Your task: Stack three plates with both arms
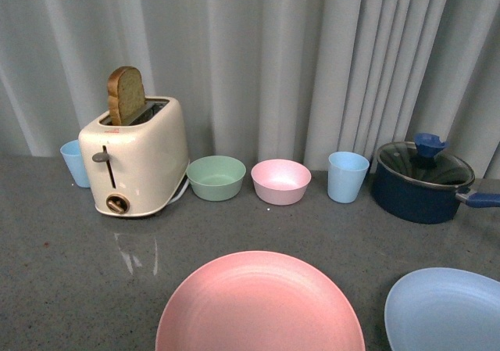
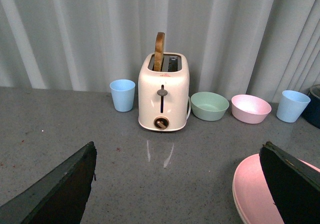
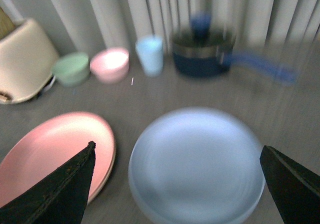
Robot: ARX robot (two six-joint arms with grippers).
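Round matte pink plate [image 1: 259, 304] at front edge of grey bench [image 1: 62, 273], centre; second rim [image 2: 235, 199] under it, likely beige plate, stacked. Round light-blue plate [image 1: 445, 308] front right, unstacked. Left pincer [image 2: 178, 146] and right pincer [image 3: 176, 146] spread, empty.

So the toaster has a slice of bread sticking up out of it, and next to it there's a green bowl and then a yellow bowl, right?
Almost. The front view shows that the second one is a pink bowl, not a yellow one. The rest holds: the toaster has a slice of bread sticking up out of it, and the green bowl sits next to it.
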